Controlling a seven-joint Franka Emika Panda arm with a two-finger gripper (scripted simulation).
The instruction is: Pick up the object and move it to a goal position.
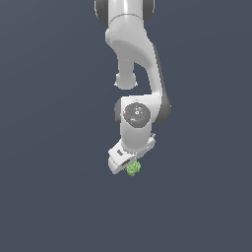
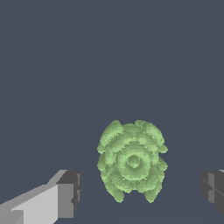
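The object (image 2: 131, 162) is a small light-green, lumpy, roundish thing with a rosette-like surface. In the wrist view it lies on the dark floor between my two fingers (image 2: 70, 192), with a gap on each side, so neither pad touches it. My gripper (image 2: 141, 187) is open above it. In the exterior view the object (image 1: 133, 168) shows just beneath the white hand, partly covered by it, and my gripper (image 1: 129, 166) is still above it. The goal position carries no mark in either view.
The white arm (image 1: 135, 59) comes down from the top of the exterior view. All around is a plain dark grey-blue surface (image 1: 54, 197).
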